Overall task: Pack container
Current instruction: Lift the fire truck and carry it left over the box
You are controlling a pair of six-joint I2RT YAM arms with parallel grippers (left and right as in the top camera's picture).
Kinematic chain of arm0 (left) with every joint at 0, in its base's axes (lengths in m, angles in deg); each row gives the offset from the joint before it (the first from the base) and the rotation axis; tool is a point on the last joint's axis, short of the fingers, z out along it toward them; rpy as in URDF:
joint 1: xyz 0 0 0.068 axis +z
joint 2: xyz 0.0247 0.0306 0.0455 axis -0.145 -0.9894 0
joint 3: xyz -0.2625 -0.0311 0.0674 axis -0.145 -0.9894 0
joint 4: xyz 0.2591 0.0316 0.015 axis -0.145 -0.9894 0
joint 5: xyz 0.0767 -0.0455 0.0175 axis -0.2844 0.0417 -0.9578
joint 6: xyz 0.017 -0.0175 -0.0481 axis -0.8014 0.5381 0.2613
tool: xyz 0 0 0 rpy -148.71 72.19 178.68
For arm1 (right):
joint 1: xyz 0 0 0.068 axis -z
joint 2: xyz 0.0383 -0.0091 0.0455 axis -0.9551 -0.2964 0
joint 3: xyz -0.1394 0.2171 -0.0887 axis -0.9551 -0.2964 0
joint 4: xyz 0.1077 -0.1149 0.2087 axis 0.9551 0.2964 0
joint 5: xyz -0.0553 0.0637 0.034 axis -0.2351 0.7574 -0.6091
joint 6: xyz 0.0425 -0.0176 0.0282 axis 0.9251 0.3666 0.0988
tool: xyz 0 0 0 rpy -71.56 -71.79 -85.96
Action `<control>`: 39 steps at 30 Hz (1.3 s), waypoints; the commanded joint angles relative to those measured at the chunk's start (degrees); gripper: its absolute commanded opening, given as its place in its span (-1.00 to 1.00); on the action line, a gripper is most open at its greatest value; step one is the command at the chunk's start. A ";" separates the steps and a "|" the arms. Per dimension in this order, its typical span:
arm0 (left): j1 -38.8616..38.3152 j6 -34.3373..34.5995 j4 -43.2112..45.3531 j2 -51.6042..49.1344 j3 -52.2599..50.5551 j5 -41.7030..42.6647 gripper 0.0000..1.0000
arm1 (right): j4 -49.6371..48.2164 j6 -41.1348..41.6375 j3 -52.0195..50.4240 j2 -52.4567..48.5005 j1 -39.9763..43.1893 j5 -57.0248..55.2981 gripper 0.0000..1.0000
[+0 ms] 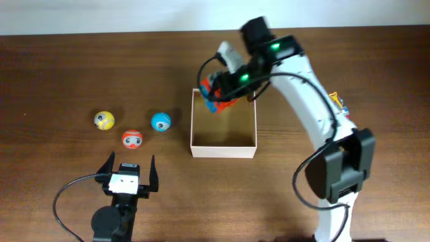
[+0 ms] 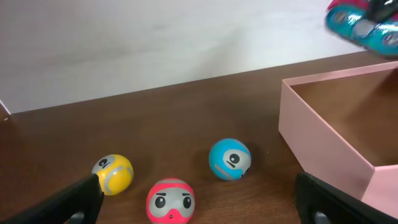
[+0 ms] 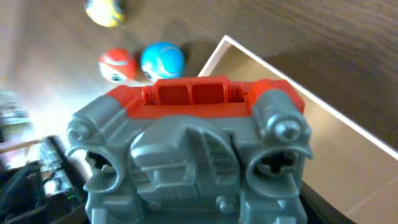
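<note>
The container (image 1: 224, 149) is a small open box with white walls and a tan inside, at mid-table. My right gripper (image 1: 222, 91) is shut on a red, blue and grey toy truck (image 1: 216, 96) and holds it over the box's far left corner. In the right wrist view the truck's grey underside (image 3: 193, 155) fills the frame above the box (image 3: 348, 162). Three balls lie left of the box: yellow (image 1: 103, 120), red (image 1: 132, 139), blue (image 1: 160, 122). My left gripper (image 1: 128, 176) is open and empty, just short of the balls (image 2: 170, 200).
Another small toy (image 1: 338, 104) lies at the right by the right arm. The left wrist view shows the box's near wall (image 2: 323, 149) to the right of the balls and a pale wall behind the table.
</note>
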 commanded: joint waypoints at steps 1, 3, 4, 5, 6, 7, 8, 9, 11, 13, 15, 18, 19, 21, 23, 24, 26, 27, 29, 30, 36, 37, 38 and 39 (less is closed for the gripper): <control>0.28 -0.74 0.09 0.44 -0.26 0.63 0.99 | -1.11 10.97 1.22 1.84 -4.61 -16.85 0.19; 0.28 -0.74 0.09 0.44 -0.26 0.63 0.98 | -1.53 14.69 1.20 1.70 -6.67 -21.77 0.18; 0.28 -0.74 0.09 0.44 -0.26 0.63 0.99 | -1.55 16.52 1.20 1.68 -7.56 -24.15 0.18; 0.28 -0.74 0.09 0.44 -0.26 0.63 0.99 | -1.60 18.56 1.20 1.55 -8.59 -26.88 0.18; 0.28 -0.74 0.09 0.44 -0.26 0.63 0.99 | -1.57 20.13 1.18 1.36 -9.40 -29.03 0.18; 0.28 -0.74 0.09 0.44 -0.26 0.63 0.99 | -1.53 21.88 1.16 1.18 -10.23 -31.23 0.17; 0.28 -0.74 0.09 0.44 -0.26 0.63 0.99 | -1.51 23.85 1.14 0.92 -11.15 -33.59 0.17; 0.28 -0.74 0.09 0.44 -0.26 0.63 0.99 | -1.60 25.42 0.92 0.68 -11.82 -35.28 0.17; 0.28 -0.74 0.09 0.44 -0.26 0.63 0.99 | -1.77 29.88 0.24 -0.02 -13.25 -39.43 0.17; 0.28 -0.74 0.09 0.44 -0.26 0.63 0.98 | -2.27 31.89 -0.22 -0.90 -13.81 -40.52 0.17; 0.28 -0.74 0.09 0.44 -0.26 0.63 0.99 | -3.23 32.98 -0.52 -1.92 -14.10 -40.39 0.17; 0.28 -0.74 0.09 0.44 -0.26 0.63 0.98 | -4.31 36.46 -1.07 -3.41 -14.29 -40.44 0.18; 0.28 -0.74 0.09 0.44 -0.26 0.63 0.98 | -4.61 37.88 -1.18 -3.93 -14.29 -40.37 0.17; 0.28 -0.74 0.09 0.44 -0.26 0.63 0.99 | -5.18 40.00 -1.31 -4.96 -14.32 -40.24 0.18; 0.28 -0.74 0.09 0.44 -0.26 0.63 0.98 | -5.53 41.90 -1.31 -5.77 -14.34 -40.04 0.18; 0.28 -0.74 0.09 0.44 -0.26 0.63 0.99 | -5.77 42.60 -1.33 -6.29 -14.34 -39.98 0.17; 0.28 -0.74 0.09 0.44 -0.26 0.63 0.99 | -6.67 42.62 -1.36 -6.67 -14.45 -38.73 0.17; 0.28 -0.74 0.09 0.44 -0.26 0.63 0.99 | -7.02 42.64 -1.36 -6.75 -14.62 -38.42 0.17; 0.28 -0.74 0.09 0.44 -0.26 0.63 0.99 | -7.58 42.66 -1.36 -6.75 -14.88 -38.12 0.17; 0.28 -0.74 0.09 0.44 -0.26 0.63 0.99 | -7.80 42.99 -1.36 -6.75 -15.13 -38.12 0.17; 0.28 -0.74 0.09 0.44 -0.26 0.63 0.99 | -8.22 45.70 -1.36 -6.75 -16.61 -38.10 0.17; 0.28 -0.74 0.09 0.44 -0.26 0.63 0.98 | -8.24 46.10 -1.36 -6.75 -16.94 -38.12 0.17; 0.28 -0.74 0.09 0.44 -0.26 0.63 0.99 | -8.22 46.31 -1.36 -6.75 -17.16 -38.10 0.17; 0.28 -0.74 0.09 0.44 -0.26 0.63 0.99 | -8.22 46.53 -1.36 -6.78 -17.31 -38.12 0.17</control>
